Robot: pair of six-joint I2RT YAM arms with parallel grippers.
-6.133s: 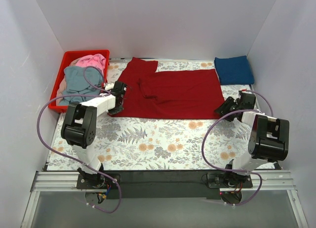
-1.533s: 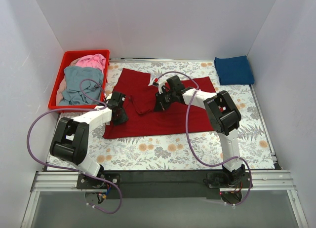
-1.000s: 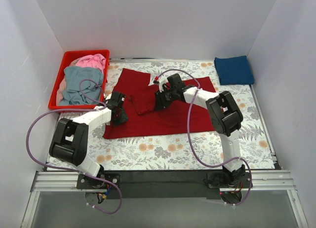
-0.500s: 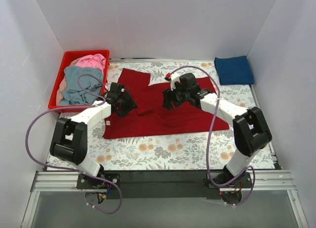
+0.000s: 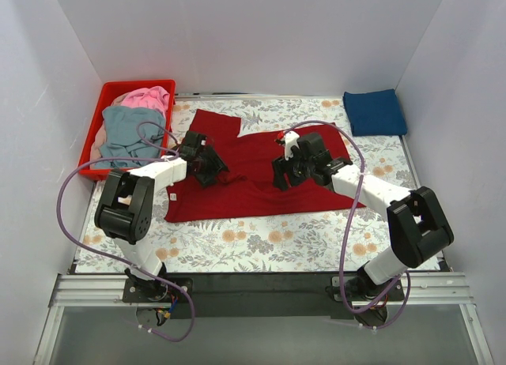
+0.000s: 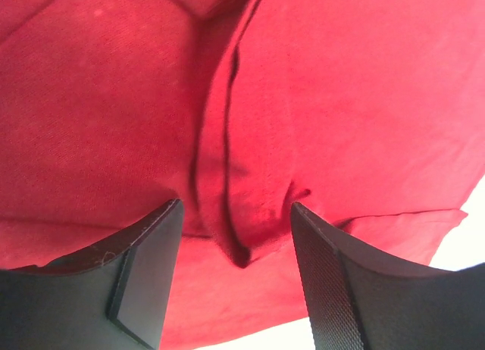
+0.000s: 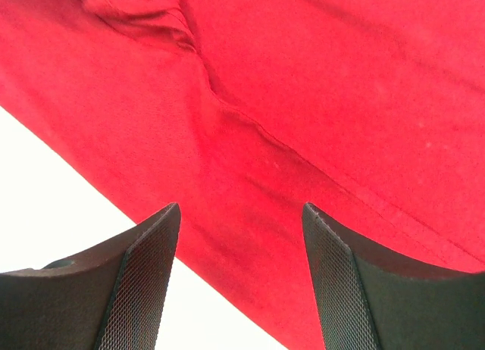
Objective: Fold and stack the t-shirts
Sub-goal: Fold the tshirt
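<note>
A dark red t-shirt (image 5: 245,187) lies partly folded across the middle of the flowered table. Over its left part my left gripper (image 5: 212,169) stands open, a creased fold of red cloth (image 6: 242,214) lying between its fingers, not pinched. Above the shirt's middle my right gripper (image 5: 285,178) is open too, with flat red cloth (image 7: 250,176) and its edge below the fingers. A navy blue t-shirt (image 5: 375,112) lies folded at the back right. Grey-blue (image 5: 126,132) and pink (image 5: 149,97) shirts are piled in the basket.
The red plastic basket (image 5: 108,88) stands at the back left corner. White walls close in the table on three sides. Purple cables loop from both arms over the table's front half.
Both grippers let go of the red shirt and opened. The right arm drew back toward the right and front; the left gripper shifted right over the shirt's folded left part.
</note>
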